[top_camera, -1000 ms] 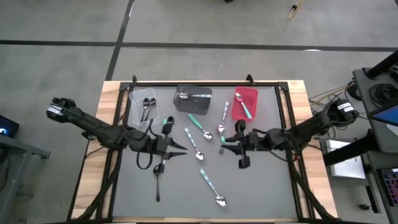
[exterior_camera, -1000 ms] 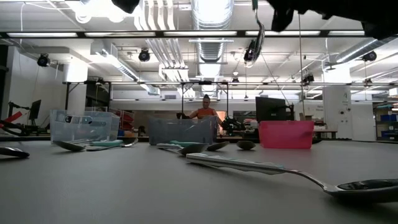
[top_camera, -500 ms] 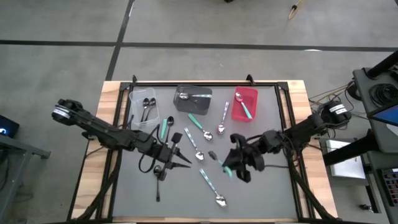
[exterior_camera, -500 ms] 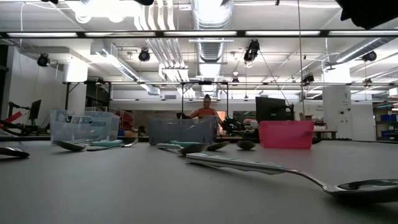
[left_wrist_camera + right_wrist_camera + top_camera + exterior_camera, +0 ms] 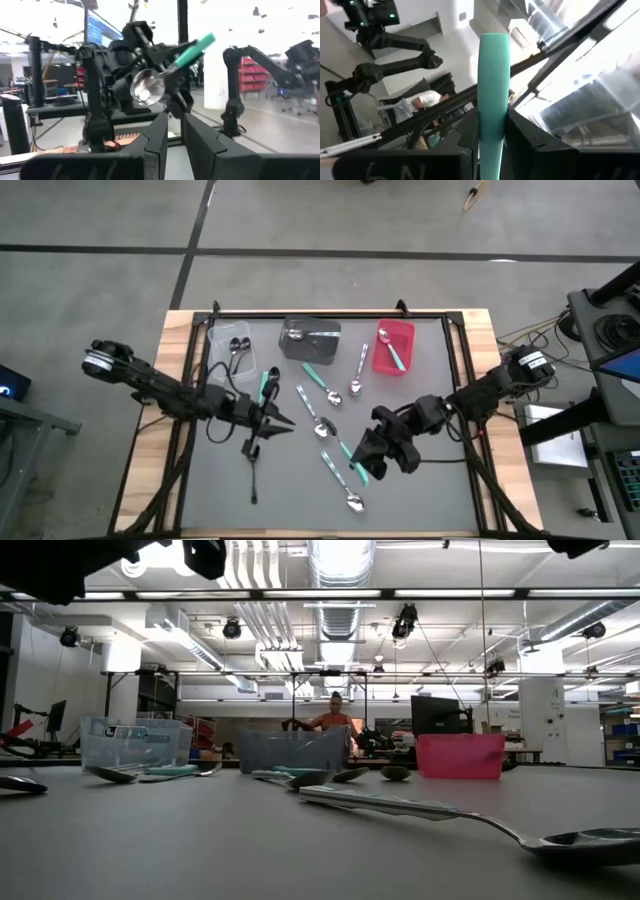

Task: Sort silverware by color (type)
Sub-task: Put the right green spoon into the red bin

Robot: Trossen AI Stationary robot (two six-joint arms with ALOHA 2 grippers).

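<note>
1. the right gripper (image 5: 362,463) hangs over the mat's middle, its fingers (image 5: 520,140) clamped on a teal-handled spoon (image 5: 493,95) whose handle rises from between them.
2. the left gripper (image 5: 280,420) hovers across from it, fingers (image 5: 159,137) close together with only a narrow gap and nothing between them.
3. more spoons (image 5: 318,423) lie on the grey mat (image 5: 420,500) between the two sets of fingers.
4. beyond the fingertips sit the clear bin (image 5: 228,350), grey bin (image 5: 309,340) and red bin (image 5: 394,347), each holding spoons.
5. pale raised characters low in the right wrist view look like letters, but are too blurred to read.
</note>
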